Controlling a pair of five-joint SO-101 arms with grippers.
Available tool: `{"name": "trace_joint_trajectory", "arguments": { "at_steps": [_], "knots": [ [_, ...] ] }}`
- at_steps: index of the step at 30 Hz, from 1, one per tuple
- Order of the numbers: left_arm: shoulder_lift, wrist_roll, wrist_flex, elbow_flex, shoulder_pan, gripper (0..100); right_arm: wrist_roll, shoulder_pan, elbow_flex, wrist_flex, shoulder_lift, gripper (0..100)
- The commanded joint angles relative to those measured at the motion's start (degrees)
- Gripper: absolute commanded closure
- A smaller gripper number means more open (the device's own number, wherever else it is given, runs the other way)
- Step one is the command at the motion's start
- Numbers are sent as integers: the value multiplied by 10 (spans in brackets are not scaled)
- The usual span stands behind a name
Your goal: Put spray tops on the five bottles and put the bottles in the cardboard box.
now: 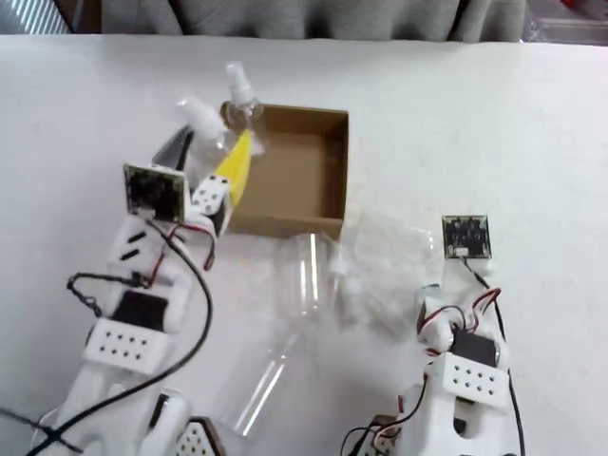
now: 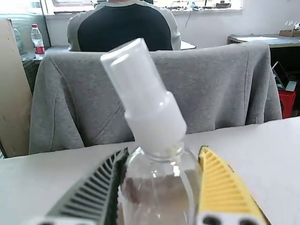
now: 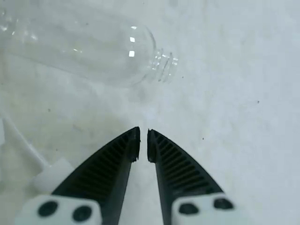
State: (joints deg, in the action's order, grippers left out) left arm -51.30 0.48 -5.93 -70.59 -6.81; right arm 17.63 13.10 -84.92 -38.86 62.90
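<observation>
Your left arm [image 1: 128,328] stretches from its base toward the far side of the worktop [image 1: 494,123]. The left tool [image 2: 163,152] is clamped on the shoulder of a clear spray bottle [image 2: 159,183], with the grey finger [image 2: 101,187] pressed on one side and the yellow finger [image 2: 220,187] on the other, and it holds the bottle tilted. Your right arm [image 1: 465,366] sits folded close to its base with the wrist bent down, and the right tool [image 3: 143,140] points at the worktop with its two black fingers [image 3: 108,173] drawn together, a thin slit between their tips.
</observation>
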Motion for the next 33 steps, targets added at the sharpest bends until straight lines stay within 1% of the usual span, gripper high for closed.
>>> {"name": "trace_joint_trajectory", "arguments": {
  "at_steps": [1,2,5,7,16,18,23,33],
  "knots": [
    [49,4,-47,11,-10,976,6,3,6,11,10,983],
    [65,9,-60,12,-10,976,6,3,6,11,10,983],
    [114,63,-115,13,-10,976,6,3,6,11,10,983],
    [145,82,-152,13,-10,976,6,3,6,11,10,983],
    [298,79,-289,25,-10,976,6,3,5,10,10,983],
    [335,79,-301,44,-7,976,6,3,5,10,10,983],
    [407,79,-300,85,-5,976,6,3,5,10,10,983],
    [428,78,-301,100,-4,976,6,3,5,10,10,983]
  ]
}}
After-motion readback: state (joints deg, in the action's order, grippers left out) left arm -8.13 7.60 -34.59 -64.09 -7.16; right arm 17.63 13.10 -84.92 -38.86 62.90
